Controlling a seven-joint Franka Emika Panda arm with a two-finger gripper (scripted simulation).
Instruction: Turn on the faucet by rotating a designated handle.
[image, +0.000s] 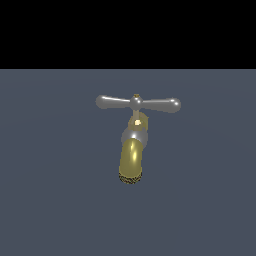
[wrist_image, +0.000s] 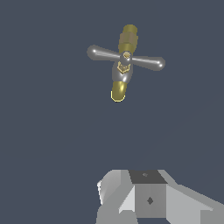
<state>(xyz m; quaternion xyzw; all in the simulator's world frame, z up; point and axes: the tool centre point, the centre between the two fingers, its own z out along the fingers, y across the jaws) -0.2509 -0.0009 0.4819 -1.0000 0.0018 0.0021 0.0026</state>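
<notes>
The faucet (image: 131, 159) stands alone on the flat grey-blue ground, its brass-gold spout curving toward the exterior camera below a silver collar. On top lies the handle (image: 114, 101), a slim silver crossbar with bulb ends, roughly level and wider than the spout. The wrist view looks down on the same faucet (wrist_image: 118, 90) and handle (wrist_image: 147, 62) from some distance. Only a blocky grey part of my gripper (wrist_image: 148, 197) shows at that picture's edge, well apart from the faucet. Its fingers cannot be made out. The gripper is absent from the exterior view.
Plain grey-blue ground (image: 55, 200) surrounds the faucet on all sides. A black band fills the upper part of the exterior view.
</notes>
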